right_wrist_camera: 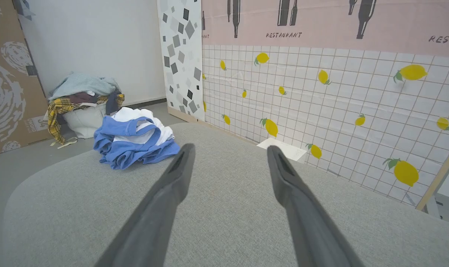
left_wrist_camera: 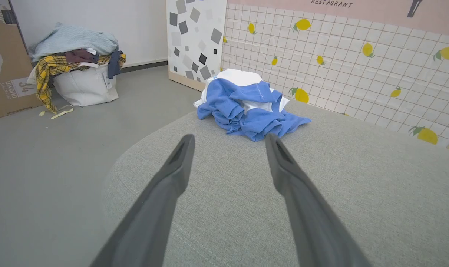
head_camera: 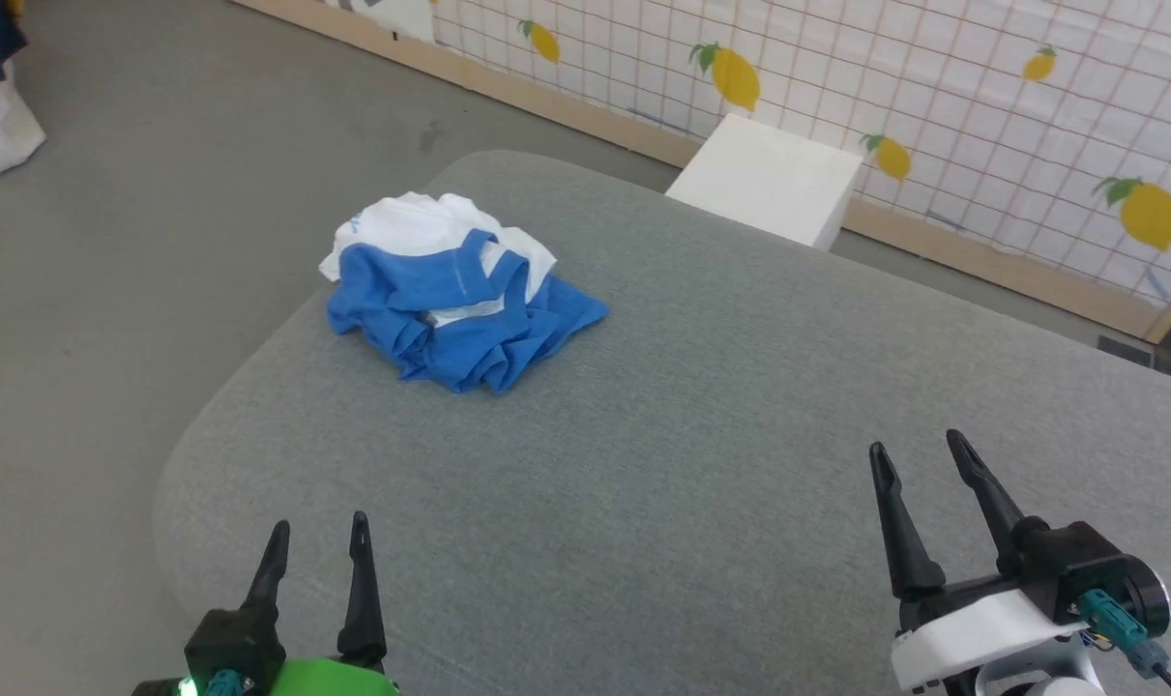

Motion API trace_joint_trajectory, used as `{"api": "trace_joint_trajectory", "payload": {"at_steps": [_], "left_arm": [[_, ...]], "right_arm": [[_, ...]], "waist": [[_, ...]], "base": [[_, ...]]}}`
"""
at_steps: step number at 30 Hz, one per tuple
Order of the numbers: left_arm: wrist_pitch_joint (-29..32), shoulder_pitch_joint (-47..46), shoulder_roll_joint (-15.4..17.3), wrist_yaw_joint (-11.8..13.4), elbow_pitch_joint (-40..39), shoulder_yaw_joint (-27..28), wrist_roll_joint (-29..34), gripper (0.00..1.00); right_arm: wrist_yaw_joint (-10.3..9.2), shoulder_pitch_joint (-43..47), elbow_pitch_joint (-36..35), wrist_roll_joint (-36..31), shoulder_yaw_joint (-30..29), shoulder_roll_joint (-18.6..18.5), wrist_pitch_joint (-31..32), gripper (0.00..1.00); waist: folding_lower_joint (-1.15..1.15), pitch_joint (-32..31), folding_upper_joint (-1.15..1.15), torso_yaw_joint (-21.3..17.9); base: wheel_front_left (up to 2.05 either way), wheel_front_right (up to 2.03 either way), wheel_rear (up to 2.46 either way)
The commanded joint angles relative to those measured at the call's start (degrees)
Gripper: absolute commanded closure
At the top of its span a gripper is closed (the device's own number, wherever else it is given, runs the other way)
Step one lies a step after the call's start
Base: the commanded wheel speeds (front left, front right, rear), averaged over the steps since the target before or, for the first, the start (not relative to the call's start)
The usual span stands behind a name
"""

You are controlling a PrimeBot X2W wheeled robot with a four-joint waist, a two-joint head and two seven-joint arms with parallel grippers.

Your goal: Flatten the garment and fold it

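The garment (head_camera: pixel 450 300) lies crumpled in a white and bright blue heap near the far left corner of the grey padded table (head_camera: pixel 701 406). From the left wrist the garment (left_wrist_camera: pixel 246 107) sits straight ahead, beyond the fingertips. The right wrist view has the garment (right_wrist_camera: pixel 131 139) off to the left. My left gripper (head_camera: pixel 319 536) hovers open over the table's near left edge, well short of the heap. At the near right, my right gripper (head_camera: pixel 919 454) is open too, with nothing between its fingers.
A white box (head_camera: pixel 769 179) stands on the floor behind the table, against the lemon-patterned wall (head_camera: pixel 933 87). A white laundry bag piled with clothes (left_wrist_camera: pixel 79 70) sits on the grey floor to the far left, beside a cardboard panel (left_wrist_camera: pixel 3 63).
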Motion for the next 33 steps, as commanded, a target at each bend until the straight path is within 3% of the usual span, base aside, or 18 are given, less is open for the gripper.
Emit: {"api": "trace_joint_trajectory", "payload": {"at_steps": [1,26,33], "left_arm": [[-0.6,0.9,-0.3,0.5,-0.3,0.0,-0.3,0.0],[-3.5,2.7,-0.3,1.2,0.1,-0.7,-1.8,0.0],[-3.5,2.7,-0.3,1.0,0.2,-0.4,-1.5,0.0]], "right_arm": [[-0.08,0.3,0.2,0.4,0.1,0.1,-0.8,0.0],[-0.1,0.2,1.2,0.8,0.6,0.1,-3.8,0.0],[-0.1,0.2,1.2,1.0,0.6,0.1,-3.8,0.0]], "waist": [[0.0,0.1,0.0,0.7],[0.0,0.0,0.0,7.2],[0.0,0.0,0.0,7.1]], "base": [[0.0,0.0,0.0],[0.0,0.0,0.0],[0.0,0.0,0.0]]}}
